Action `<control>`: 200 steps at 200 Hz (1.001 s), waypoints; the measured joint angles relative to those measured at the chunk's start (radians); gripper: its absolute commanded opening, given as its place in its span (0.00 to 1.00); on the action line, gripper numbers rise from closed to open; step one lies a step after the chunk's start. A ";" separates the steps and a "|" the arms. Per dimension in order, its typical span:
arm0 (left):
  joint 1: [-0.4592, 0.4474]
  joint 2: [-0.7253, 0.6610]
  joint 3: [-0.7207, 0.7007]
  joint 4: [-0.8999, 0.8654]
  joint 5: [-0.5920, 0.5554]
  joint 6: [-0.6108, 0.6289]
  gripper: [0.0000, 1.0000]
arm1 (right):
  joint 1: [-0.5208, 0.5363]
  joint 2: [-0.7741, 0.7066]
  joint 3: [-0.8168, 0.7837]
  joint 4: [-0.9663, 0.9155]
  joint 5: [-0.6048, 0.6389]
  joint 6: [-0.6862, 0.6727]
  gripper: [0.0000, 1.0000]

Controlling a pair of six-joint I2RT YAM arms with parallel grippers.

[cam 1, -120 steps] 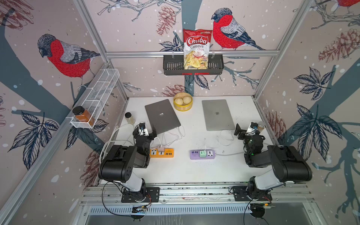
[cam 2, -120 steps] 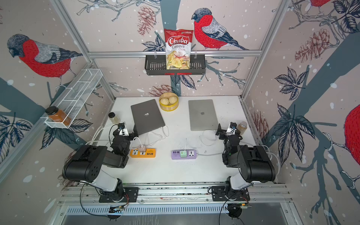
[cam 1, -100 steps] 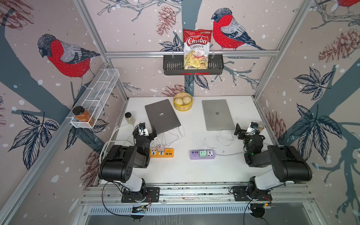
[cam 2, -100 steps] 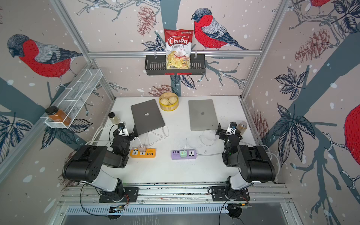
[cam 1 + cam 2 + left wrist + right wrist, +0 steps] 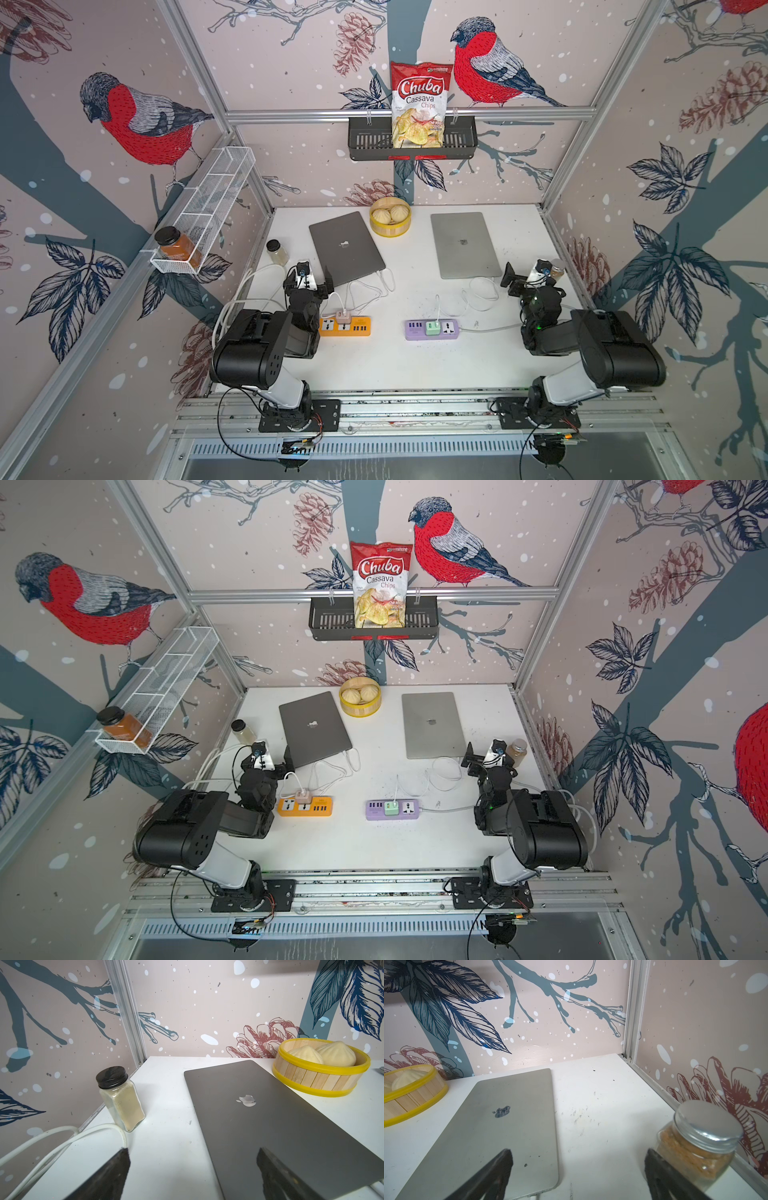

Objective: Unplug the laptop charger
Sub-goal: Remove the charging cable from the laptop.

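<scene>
A dark grey laptop (image 5: 347, 249) lies closed at the back left and a silver laptop (image 5: 463, 245) at the back right, each with a white cable at its near edge. One cable runs to a pink charger (image 5: 343, 318) plugged into an orange power strip (image 5: 362, 326). The other runs to a green charger (image 5: 432, 327) in a purple power strip (image 5: 451, 329). My left gripper (image 5: 309, 279) (image 5: 193, 1154) hovers open at the dark laptop's near left corner. My right gripper (image 5: 528, 274) (image 5: 579, 1153) stands open beside the silver laptop's near right corner. Neither holds anything.
A pale spice jar (image 5: 120, 1099) stands left of the dark laptop, with thick white cords (image 5: 62, 1140) beside it. An orange-filled jar (image 5: 695, 1147) stands close by my right finger. A yellow bun steamer (image 5: 390, 216) sits between the laptops at the back. The cage walls are close on both sides.
</scene>
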 measured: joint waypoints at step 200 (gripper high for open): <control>-0.285 -0.413 0.485 -0.988 0.169 -0.312 0.56 | 0.014 -0.080 0.657 -1.271 0.016 0.126 0.63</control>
